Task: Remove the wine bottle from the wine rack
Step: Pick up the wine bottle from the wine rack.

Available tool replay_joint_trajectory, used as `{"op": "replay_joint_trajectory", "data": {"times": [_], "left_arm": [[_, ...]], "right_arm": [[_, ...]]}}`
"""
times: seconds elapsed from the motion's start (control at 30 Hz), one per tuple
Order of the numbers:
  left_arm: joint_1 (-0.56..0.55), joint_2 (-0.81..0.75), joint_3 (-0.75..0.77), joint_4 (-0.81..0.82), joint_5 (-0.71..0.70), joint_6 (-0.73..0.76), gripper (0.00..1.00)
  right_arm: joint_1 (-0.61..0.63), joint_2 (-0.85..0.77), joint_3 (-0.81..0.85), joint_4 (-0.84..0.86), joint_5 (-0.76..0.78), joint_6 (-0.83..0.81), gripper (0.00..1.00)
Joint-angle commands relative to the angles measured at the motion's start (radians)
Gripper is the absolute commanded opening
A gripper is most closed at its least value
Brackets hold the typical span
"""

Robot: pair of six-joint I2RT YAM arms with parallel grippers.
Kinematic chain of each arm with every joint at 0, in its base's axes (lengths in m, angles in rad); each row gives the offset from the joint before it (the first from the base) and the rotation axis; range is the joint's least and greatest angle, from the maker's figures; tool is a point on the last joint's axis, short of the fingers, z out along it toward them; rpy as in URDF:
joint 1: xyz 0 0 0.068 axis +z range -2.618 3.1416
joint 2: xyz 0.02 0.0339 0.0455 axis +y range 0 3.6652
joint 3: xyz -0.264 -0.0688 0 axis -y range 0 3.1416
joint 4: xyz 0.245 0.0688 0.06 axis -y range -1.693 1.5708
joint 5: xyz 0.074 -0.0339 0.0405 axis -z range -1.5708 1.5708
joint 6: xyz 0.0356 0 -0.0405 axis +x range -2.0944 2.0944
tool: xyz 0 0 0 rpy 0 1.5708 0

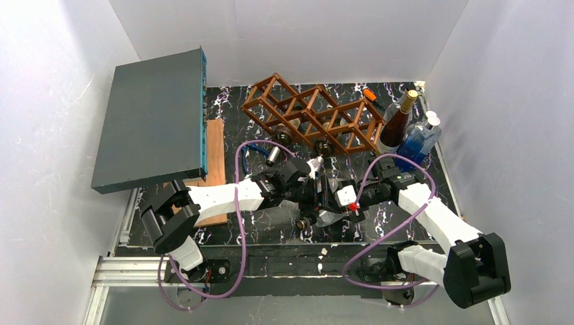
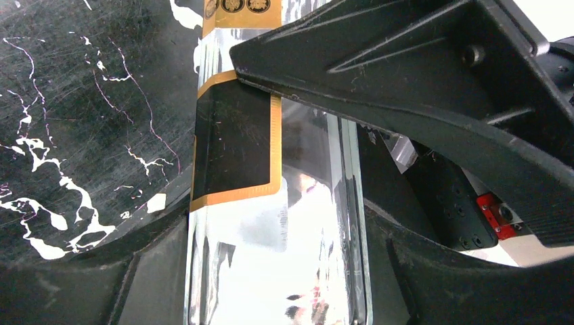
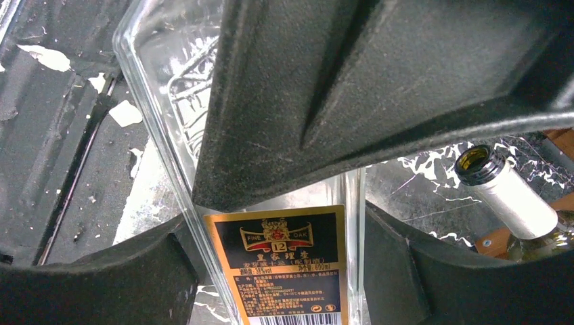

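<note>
The brown wooden wine rack [image 1: 311, 115] lies at the back centre, with other bottle necks sticking out of its near cells. A clear square wine bottle [image 1: 327, 218] with a black and gold label is off the rack, low over the black marbled table between both arms. My left gripper [image 1: 317, 196] is shut on its glass body [image 2: 284, 257], and the right gripper's finger crosses above in that view. My right gripper [image 1: 336, 200] is closing on the same bottle at its label [image 3: 284, 264]. The left gripper's finger [image 3: 352, 88] crosses over the bottle there.
A foil-necked bottle [image 3: 508, 193] lies close to the right gripper. A dark bottle [image 1: 396, 122] and a blue bottle [image 1: 420, 139] stand right of the rack. A grey flat box [image 1: 152, 118] and a wooden board [image 1: 215, 159] are at the left.
</note>
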Motion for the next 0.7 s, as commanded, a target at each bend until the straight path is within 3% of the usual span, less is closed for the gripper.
{"op": "replay_joint_trajectory", "data": {"times": [0.0,0.17,0.27,0.4,0.67], "left_arm": [[-0.005,-0.021,0.07,0.11,0.075,-0.009,0.1],[-0.004,-0.027,0.067,0.11,0.08,-0.009,0.25],[-0.003,-0.043,0.056,0.11,0.079,-0.008,0.42],[0.008,-0.082,0.031,0.11,0.077,0.0,0.63],[0.029,-0.174,-0.036,0.129,0.071,0.015,0.87]], "right_arm": [[0.018,0.013,-0.01,0.041,0.013,0.001,0.75],[0.027,0.033,0.011,0.014,-0.006,-0.005,0.52],[0.027,0.043,0.027,-0.016,-0.027,-0.008,0.38],[0.026,0.044,0.034,-0.031,-0.05,-0.007,0.3],[0.022,0.053,0.036,-0.027,-0.092,0.024,0.22]]}}
